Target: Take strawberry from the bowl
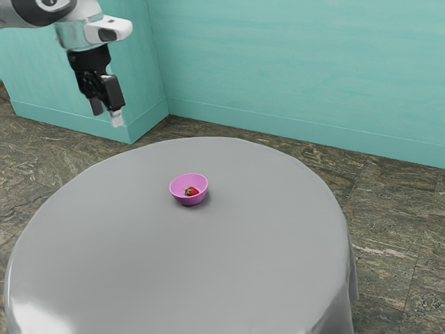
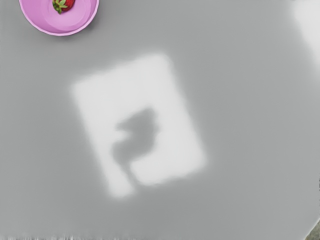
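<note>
High at the exterior view's upper left, my gripper (image 1: 107,113) hangs open with a gap between its fingertips, well away from the bowl. A small pink bowl (image 1: 184,200) stands upright on the round table, and a red strawberry (image 1: 192,191) with green leaves lies inside it. In the wrist view, the bowl (image 2: 84,24) is cut off by the frame edge, with the strawberry (image 2: 68,5) resting on its inner bottom.
A smooth grey cloth covers the round table (image 1: 229,264), draping over its edge. Behind it rises a turquoise wall (image 1: 292,69). In the wrist view, a bright patch of light with a dark shadow lies on the tabletop (image 2: 240,150).
</note>
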You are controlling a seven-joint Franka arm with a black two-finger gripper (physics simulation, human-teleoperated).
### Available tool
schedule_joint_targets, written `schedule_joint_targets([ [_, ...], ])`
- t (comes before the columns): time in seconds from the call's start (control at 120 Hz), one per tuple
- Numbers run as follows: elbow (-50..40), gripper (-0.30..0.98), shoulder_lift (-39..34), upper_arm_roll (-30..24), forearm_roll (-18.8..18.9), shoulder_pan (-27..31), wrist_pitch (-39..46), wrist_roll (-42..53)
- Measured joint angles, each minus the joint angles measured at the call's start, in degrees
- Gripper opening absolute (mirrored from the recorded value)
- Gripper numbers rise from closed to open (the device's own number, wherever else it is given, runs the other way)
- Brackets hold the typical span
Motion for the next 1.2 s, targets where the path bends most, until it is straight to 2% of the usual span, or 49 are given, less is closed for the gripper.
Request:
schedule_joint_targets([
  [0.283,0.02,0.69,0.02,-0.25,0.56,-1.88,-0.3,-5.14],
  [0.425,2.13,0.69,10.15,-0.65,0.63,-2.86,1.43,-5.57],
  [0.617,2.25,0.69,19.22,-0.7,0.55,-2.38,8.12,-2.67],
  [0.808,7.93,0.69,28.48,-0.75,0.42,-2.76,13.41,1.69],
  [1.2,10.67,0.68,36.9,-0.67,0.3,-1.25,21.49,11.75],
])
